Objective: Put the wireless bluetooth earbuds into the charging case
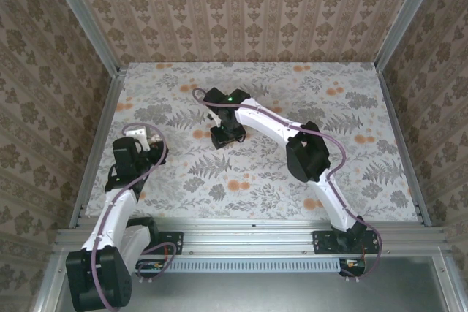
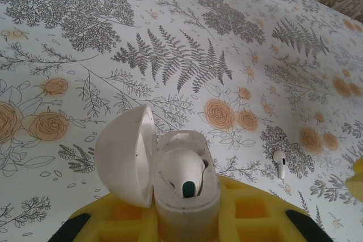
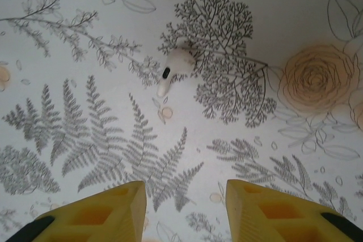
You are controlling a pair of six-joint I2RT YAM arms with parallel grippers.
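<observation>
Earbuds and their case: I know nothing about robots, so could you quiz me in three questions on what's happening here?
1. True or false: the charging case has its lid shut.
2. Where does the loose earbud lie? A: inside the case. B: on the table. C: on top of the lid.
3. Which gripper holds the case?
Key: 1 false, the lid stands open; 2 B; 3 the left gripper.
</observation>
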